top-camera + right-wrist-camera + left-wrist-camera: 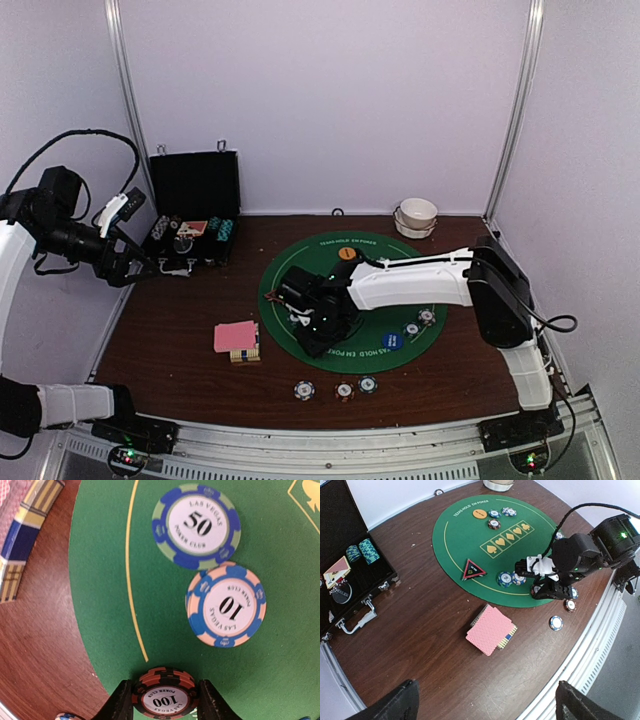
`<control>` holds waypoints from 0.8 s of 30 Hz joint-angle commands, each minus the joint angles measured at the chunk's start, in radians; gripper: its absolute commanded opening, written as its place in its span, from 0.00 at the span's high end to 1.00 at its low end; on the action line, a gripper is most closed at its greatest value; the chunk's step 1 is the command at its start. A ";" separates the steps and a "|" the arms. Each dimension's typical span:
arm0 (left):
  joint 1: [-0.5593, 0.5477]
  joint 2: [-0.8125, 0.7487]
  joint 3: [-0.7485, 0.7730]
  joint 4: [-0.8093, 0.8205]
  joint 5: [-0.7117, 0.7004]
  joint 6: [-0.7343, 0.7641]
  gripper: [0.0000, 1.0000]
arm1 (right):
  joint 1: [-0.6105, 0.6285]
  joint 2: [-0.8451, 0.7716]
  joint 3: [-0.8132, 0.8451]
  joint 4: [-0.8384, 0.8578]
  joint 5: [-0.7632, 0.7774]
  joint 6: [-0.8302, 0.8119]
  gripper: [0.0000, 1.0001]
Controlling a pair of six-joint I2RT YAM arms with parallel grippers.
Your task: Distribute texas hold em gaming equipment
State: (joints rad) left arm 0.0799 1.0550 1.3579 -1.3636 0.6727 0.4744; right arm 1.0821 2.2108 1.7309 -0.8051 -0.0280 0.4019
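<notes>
Although the left claw (486, 684) shows only two dark fingertips at the bottom of its own view, they are spread wide with nothing between them, and it hovers beside the open black hard case (195, 185). Further right, a stack of pink-backed playing cards (489, 630) lies on a blue-and-yellow card box (20, 545), which the right wrist view cuts off. On the round green felt mat (460, 540), the red triangular marker button (473, 570) shows fully only from the left wrist; overhead, the black right gripper covers part of it. The right claw (165, 703) pinches a red-and-black striped poker chip (164, 682) at the mat's rim, its lower part out of frame.
</notes>
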 commanded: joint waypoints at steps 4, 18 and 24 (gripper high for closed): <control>0.008 0.005 0.012 -0.002 0.029 0.012 0.02 | -0.004 0.028 0.022 0.058 0.040 0.045 0.57; 0.008 -0.007 0.004 -0.003 0.021 0.018 0.03 | -0.002 -0.160 -0.111 0.019 0.049 0.023 0.25; 0.008 -0.011 -0.002 -0.004 0.020 0.026 0.03 | 0.039 -0.282 -0.264 -0.004 -0.021 -0.020 0.23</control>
State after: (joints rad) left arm 0.0799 1.0546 1.3579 -1.3640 0.6765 0.4797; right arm 1.0893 2.0174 1.5421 -0.7795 -0.0113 0.4164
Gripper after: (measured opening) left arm 0.976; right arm 0.763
